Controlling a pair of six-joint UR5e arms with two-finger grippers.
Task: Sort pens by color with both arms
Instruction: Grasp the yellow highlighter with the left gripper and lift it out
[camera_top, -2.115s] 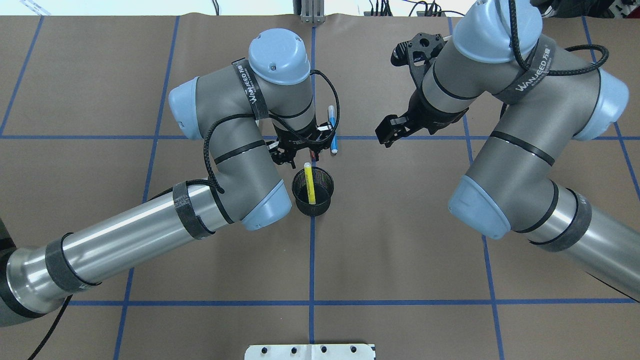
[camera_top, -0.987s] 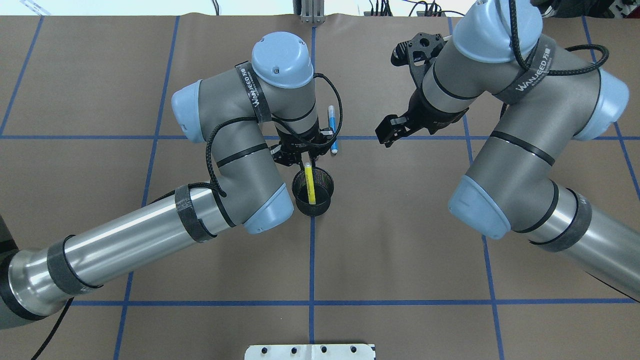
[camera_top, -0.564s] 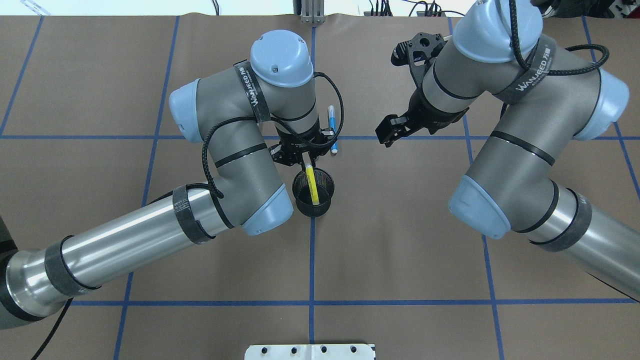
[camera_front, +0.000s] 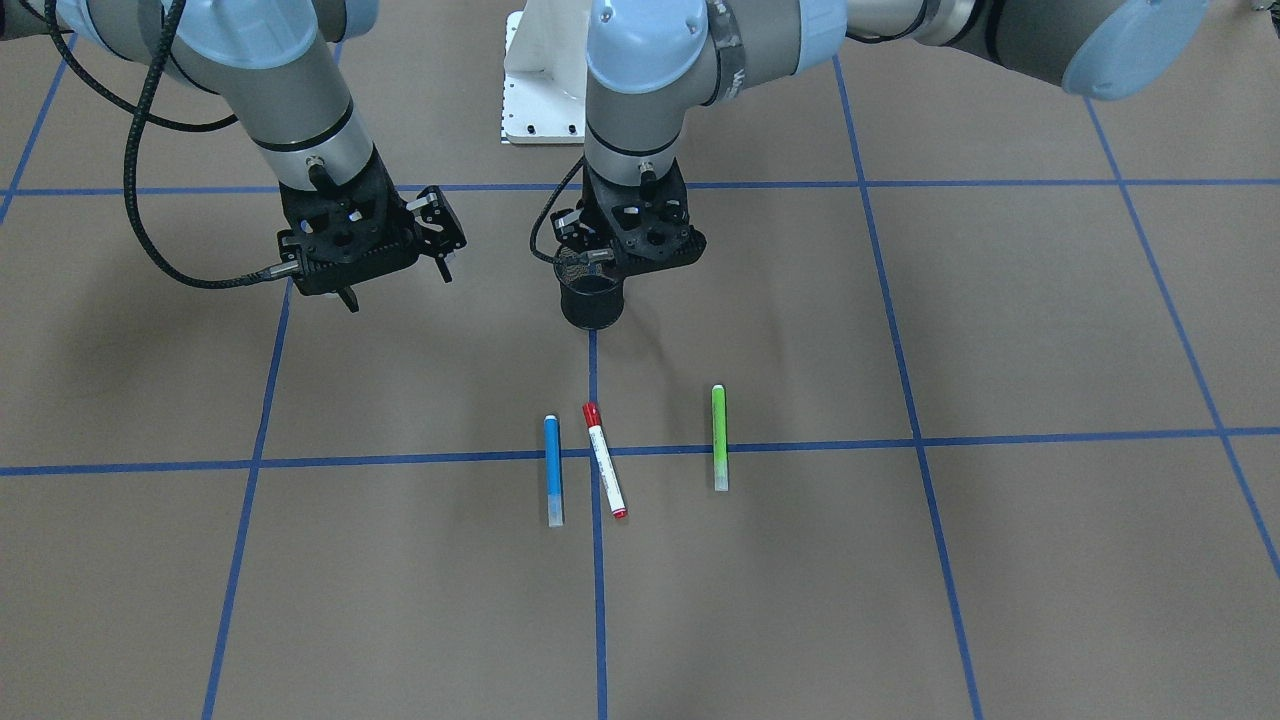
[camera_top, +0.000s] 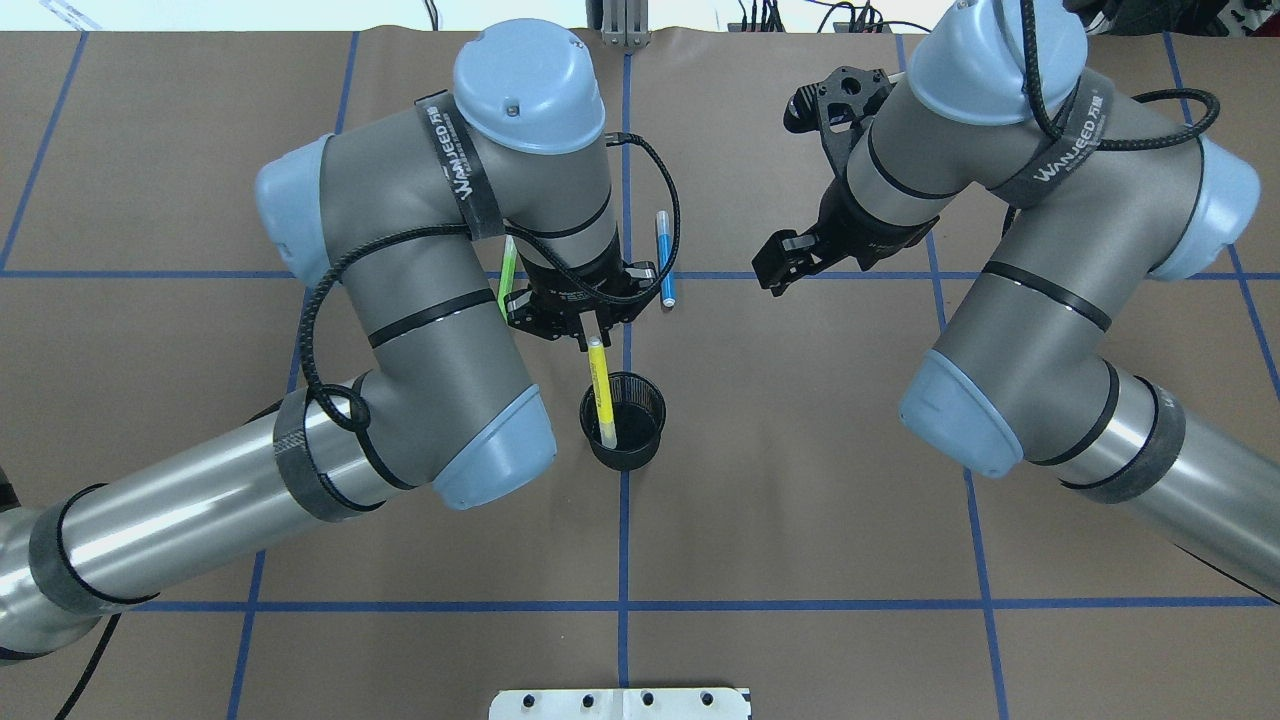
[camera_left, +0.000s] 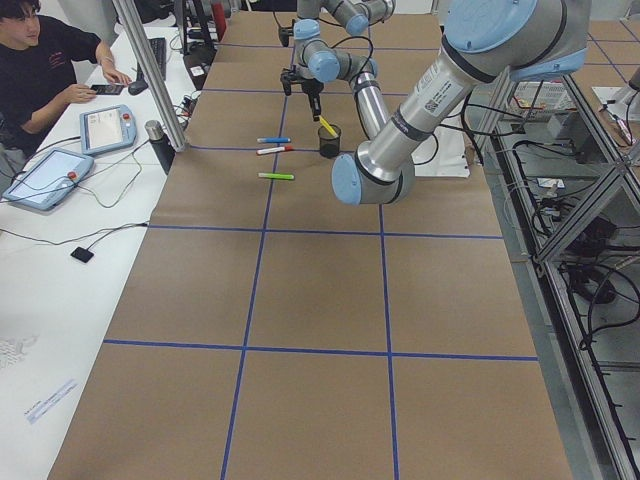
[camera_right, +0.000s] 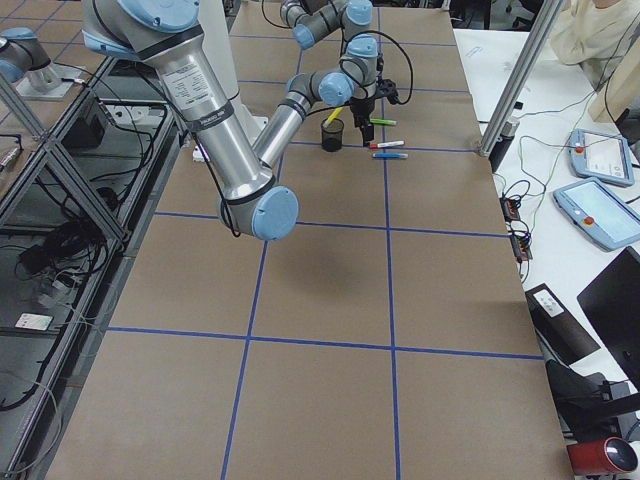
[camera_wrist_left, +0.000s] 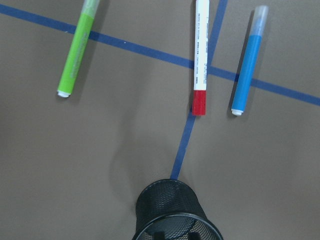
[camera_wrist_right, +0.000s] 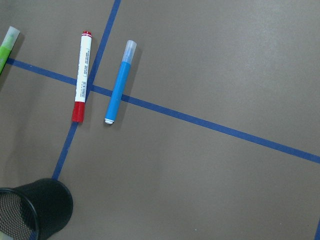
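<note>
Lifted higher than a moment before, the left gripper (camera_top: 570, 320) hung just above the black mesh cup (camera_top: 650, 445), where the yellow pen (camera_top: 601, 390) leaned; whether the jaws gripped its top could not be told. The blue pen (camera_front: 552, 470), red-capped pen (camera_front: 605, 465) and green pen (camera_front: 719, 435) lay unsorted beyond the cup, from one round to eleven o'clock on the robot's side. At two o'clock the right gripper (camera_top: 778, 265) waited, jaws apart and empty, so at most one pen of four looked dealt with.

What the left arm (camera_top: 440, 260) covers
Overhead, its wrist hides the red-capped pen (camera_front: 604, 460) and a small part of the green pen (camera_top: 508, 262) — from the front, the left gripper (camera_front: 625, 260) blocks the yellow pen (camera_top: 600, 385) and part of the mesh cup (camera_front: 592, 305).
</note>
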